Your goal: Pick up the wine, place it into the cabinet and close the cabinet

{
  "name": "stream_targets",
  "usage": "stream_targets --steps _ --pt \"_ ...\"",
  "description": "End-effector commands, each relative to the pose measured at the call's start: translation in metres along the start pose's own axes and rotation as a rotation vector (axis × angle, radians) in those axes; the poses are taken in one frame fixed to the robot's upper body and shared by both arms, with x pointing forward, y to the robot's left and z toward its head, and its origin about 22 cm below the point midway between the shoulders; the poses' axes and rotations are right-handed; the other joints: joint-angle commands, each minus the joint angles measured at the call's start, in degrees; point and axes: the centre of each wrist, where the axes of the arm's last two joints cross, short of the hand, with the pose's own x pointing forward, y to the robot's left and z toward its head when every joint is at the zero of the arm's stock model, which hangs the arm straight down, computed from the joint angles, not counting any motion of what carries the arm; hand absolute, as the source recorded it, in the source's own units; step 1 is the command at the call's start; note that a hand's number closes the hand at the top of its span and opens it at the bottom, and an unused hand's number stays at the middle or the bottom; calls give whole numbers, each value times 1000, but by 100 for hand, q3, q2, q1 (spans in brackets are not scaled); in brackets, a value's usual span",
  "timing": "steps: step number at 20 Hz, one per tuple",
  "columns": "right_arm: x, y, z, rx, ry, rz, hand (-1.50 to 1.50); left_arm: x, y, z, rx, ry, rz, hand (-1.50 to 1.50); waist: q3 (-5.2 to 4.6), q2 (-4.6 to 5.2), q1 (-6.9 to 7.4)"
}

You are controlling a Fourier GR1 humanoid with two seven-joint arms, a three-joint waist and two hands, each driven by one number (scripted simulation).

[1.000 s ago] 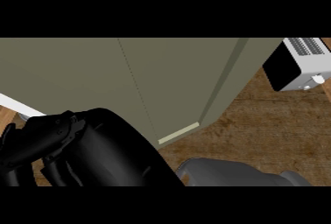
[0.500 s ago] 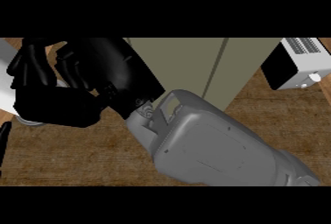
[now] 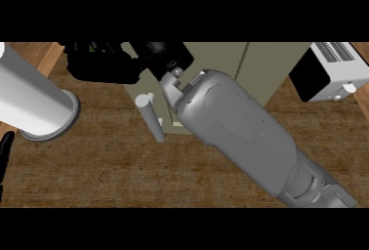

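The wine is not to be made out anywhere. It may be hidden behind the right robot hand (image 3: 126,63) or already lie inside the cabinet (image 3: 216,63); which of these cannot be told. A pale cylinder (image 3: 32,100) with a flanged end is seen well to the left of and below the robot hand, but it cannot be identified as the bottle.

Compared with half a second ago, the right robot hand is found shifted up and to the right, and the grey forearm (image 3: 245,136) is now stretched diagonally from the lower right corner. The robot hand is shown as a dark mass against the cabinet's left front edge; whether it is open, closed or gripping anything cannot be told. The move is judged to belong to work at the cabinet itself, either placing or closing.

A pale bar handle (image 3: 151,117) is seen just below the robot hand, apart from it. The cabinet front is divided by a vertical seam to the right of the robot hand. Far to the right a white appliance (image 3: 331,73) stands clear of the arm. Bare tabletop (image 3: 108,171) lies below, so room for withdrawal is judged ample there. A black sliver (image 3: 4,156) at the left edge may be the left robot hand.
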Motion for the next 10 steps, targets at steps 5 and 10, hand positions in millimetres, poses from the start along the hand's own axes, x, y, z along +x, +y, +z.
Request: stream_targets --steps 5,10 --pt "-32 -54 -13 -102 41 83 150 2 1 -8 -8 -4 5 -150 -8 147 8" --pt "-51 -66 -6 -99 47 135 150 -3 -5 -12 -3 -27 -8 -150 -6 168 -37"
